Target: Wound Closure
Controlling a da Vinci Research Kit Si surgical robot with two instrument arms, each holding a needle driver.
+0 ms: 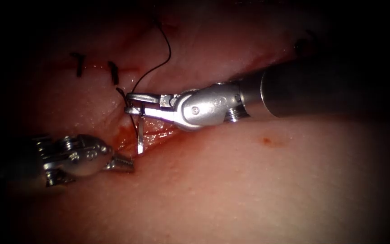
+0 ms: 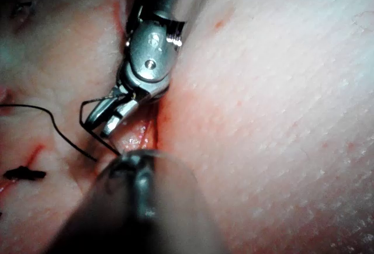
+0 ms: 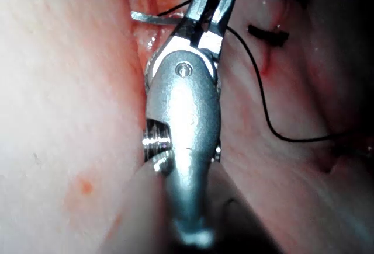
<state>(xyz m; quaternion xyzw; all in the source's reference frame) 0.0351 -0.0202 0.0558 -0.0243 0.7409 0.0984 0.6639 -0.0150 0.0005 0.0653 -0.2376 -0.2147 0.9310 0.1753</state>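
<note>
Holding the needle point(image 1: 139, 135) near its rear end, the right hand point(image 1: 134, 103) comes in from the right and sits over the cut point(image 1: 152, 135). Its jaws look slightly parted at the tips yet pinch the needle between them further back. The needle hangs downward from the jaws, its lower end at the lower lip of the cut; whether the tip is in the tissue point(image 1: 258, 180) cannot be told. In the right wrist view the needle point(image 3: 153, 18) shows as a flat bright strip crossing beneath the right hand point(image 3: 213, 3).

Thread point(image 1: 161, 49) runs from the jaw area up and over the tissue above the cut. Two finished stitches point(image 1: 113, 72) lie left of the right hand, across a separate, closed cut above the open one. Red fluid point(image 1: 159, 134) lines the open cut.

The left hand point(image 1: 123, 162) rests on the tissue just below and left of the needle's lower end, jaws pressed together and empty as far as can be judged.

Assessment: a grip this far back gives reach but less control, so the hold must be firm and the needle square to the jaws. Any rotation should follow the needle's curve, not lever against the lip. The thread is slack and close to the jaws; it is best kept free of them. The left hand is well placed to steady the lip.
</note>
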